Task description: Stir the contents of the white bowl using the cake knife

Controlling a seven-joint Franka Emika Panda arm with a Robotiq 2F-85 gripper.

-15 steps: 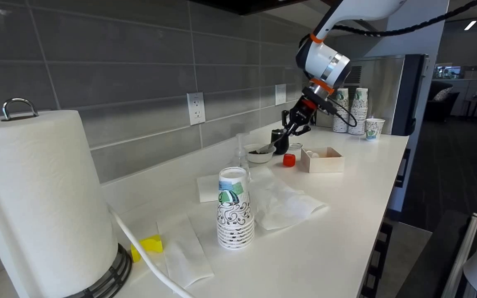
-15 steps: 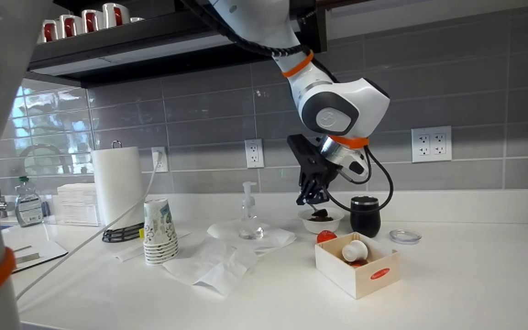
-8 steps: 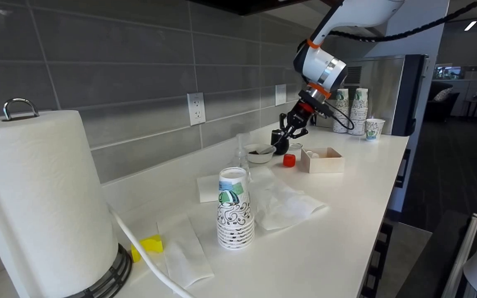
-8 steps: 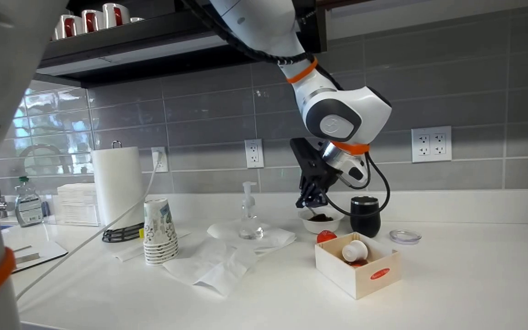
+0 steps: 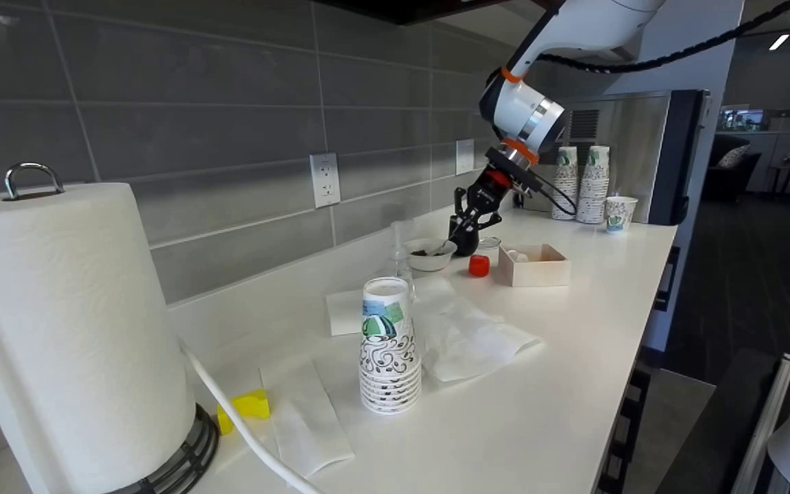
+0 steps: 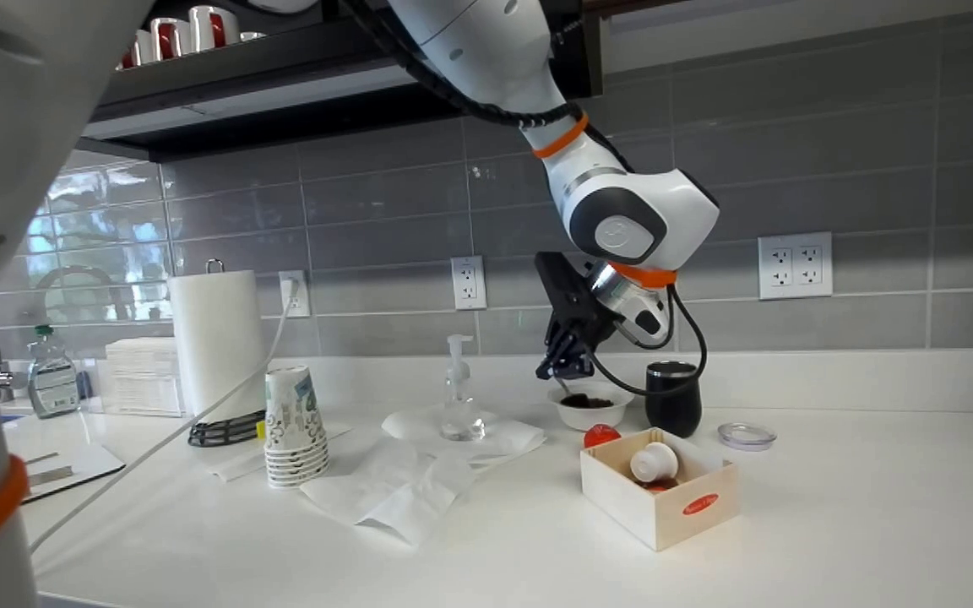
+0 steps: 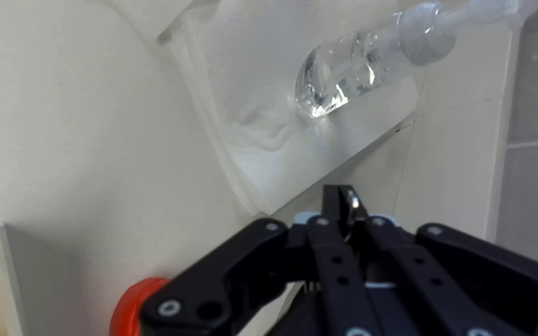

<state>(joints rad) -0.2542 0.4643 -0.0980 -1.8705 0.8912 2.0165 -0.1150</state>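
The small white bowl (image 6: 592,418) stands near the wall with dark contents (image 6: 595,402) in it; it also shows in an exterior view (image 5: 429,263). My gripper (image 6: 560,372) is above the bowl's rim, tilted, with its jaws closed on the metal handle of the cake knife (image 6: 563,387). The blade slants down into the bowl, its lower end hidden in or behind the dark contents; part of it shows in an exterior view (image 5: 442,248). In the wrist view, my gripper (image 7: 346,203) has the shiny handle between its fingertips; the bowl is largely hidden behind the gripper.
A black tumbler (image 6: 673,409) stands right beside the bowl. A red object (image 6: 601,436) and a wooden box (image 6: 651,511) are in front. A soap dispenser (image 6: 461,414) stands on paper towels to the left. A clear lid (image 6: 747,436) lies to the right.
The gripper has moved slightly left in both exterior views. The blade, earlier showing above the contents with a dark clump, is now lower and steeper in the bowl. The grip on the knife is unchanged.
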